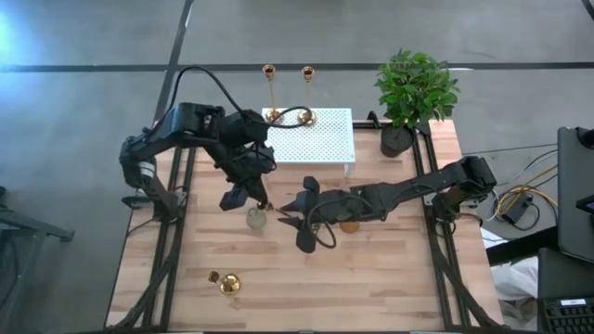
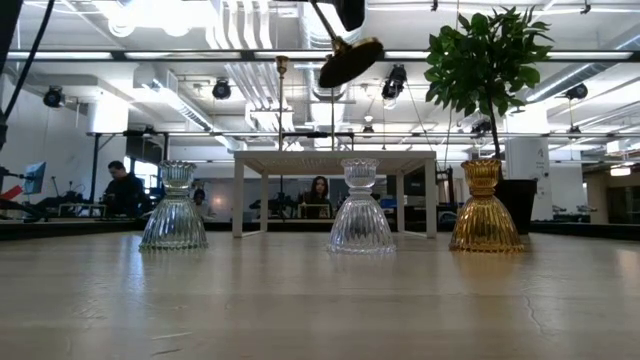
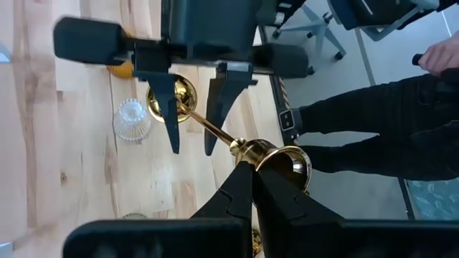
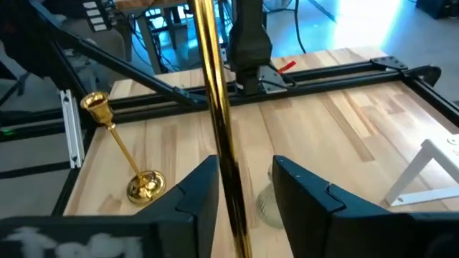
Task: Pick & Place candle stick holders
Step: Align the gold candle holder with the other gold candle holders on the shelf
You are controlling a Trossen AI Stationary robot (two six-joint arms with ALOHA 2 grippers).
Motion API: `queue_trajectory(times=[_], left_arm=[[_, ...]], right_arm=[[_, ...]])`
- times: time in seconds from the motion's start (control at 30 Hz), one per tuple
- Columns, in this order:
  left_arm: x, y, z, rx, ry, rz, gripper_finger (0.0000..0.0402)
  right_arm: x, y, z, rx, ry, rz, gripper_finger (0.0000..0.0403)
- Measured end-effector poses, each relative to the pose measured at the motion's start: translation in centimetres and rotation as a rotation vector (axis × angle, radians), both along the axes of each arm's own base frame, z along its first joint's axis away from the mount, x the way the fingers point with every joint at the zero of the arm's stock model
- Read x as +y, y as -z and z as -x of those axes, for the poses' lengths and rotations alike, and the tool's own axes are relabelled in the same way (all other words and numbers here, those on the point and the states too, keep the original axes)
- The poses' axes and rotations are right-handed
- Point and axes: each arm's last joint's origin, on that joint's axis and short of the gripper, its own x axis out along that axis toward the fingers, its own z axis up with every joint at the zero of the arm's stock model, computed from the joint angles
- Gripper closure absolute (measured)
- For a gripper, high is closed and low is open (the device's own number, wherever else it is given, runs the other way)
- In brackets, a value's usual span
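Both arms meet over the middle of the wooden table, just in front of the white perforated stand. The left gripper has its fingers pressed together on one gold candle stick holder at the neck just below its flared end, holding it off the wood. The right gripper faces it from the far side of that stem, its fingers spread with the stem running between them; in the right wrist view the stem passes between the two dark fingers without visibly touching either.

On the stand, two more gold holders stand upright at its back edge, side by side. A fourth stands upright well forward of the stand, near the front left of the table; the right wrist view shows it on its round base.

Directly under the handover sits a clear ribbed glass holder, far beneath the left gripper. In the low view, another clear glass piece and an amber one stand in a row with it. A potted plant stands just right of the stand. A person's dark sleeve shows beyond the table edge.
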Motion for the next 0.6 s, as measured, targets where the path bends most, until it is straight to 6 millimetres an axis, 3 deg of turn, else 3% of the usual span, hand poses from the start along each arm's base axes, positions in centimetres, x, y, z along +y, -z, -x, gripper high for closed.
queue_trajectory(times=[0.27, 0.6], left_arm=[[0.0, -0.57, 0.37, -0.019, -0.013, 0.008, 0.0395], [0.01, -0.96, 1.01, -0.032, -0.021, 0.012, 0.0395]], right_arm=[[-0.02, 0.27, 0.05, 0.01, 0.001, 0.003, 0.0262], [-0.08, 0.9, 0.35, 0.078, 0.011, -0.002, 0.0285]])
